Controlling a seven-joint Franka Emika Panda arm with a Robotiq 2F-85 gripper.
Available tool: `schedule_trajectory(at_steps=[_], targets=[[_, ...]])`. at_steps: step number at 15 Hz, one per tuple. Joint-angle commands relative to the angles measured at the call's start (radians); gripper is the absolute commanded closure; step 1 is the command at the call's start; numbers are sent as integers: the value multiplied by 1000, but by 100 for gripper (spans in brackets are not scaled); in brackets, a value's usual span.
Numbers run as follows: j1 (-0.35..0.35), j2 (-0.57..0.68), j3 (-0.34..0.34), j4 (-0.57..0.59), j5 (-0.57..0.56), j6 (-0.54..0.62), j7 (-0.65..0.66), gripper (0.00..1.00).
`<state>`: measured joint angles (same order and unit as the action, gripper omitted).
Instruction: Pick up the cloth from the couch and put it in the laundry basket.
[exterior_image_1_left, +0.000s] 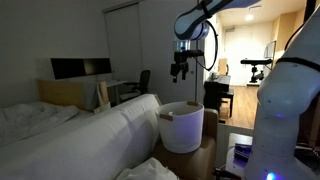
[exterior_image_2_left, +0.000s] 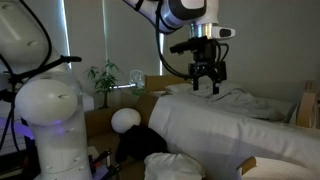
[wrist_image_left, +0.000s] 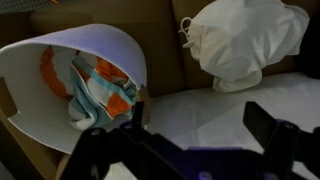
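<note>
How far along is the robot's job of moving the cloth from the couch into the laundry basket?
So far: a colourful cloth lies inside the white laundry basket. In hand: nothing; the gripper hangs open and empty above it. Left: a white crumpled bundle lies outside the basket; whether it counts, and so whether anything is left to do, cannot be told.

Dim room, dark monitors (exterior_image_1_left: 80, 68), office chair (exterior_image_1_left: 142, 81), potted plant (exterior_image_2_left: 104, 79).

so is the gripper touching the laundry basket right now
Apart. In an exterior view the gripper hangs above the laundry basket, with a clear gap showing between its fingertips and the basket's rim.
</note>
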<state>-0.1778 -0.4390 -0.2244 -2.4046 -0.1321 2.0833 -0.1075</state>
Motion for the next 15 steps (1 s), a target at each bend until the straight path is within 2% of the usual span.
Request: schedule_trajectory(at_steps=[1, 4, 8, 11, 15], targets=[[-9, 1, 8, 2, 4, -2, -4, 0], [-9, 1, 8, 2, 4, -2, -4, 0], [48, 13, -17, -11, 153, -6, -71, 0], [90, 27, -5, -46, 236, 16, -100, 0], [135, 38, 47, -99, 288, 72, -64, 0]])
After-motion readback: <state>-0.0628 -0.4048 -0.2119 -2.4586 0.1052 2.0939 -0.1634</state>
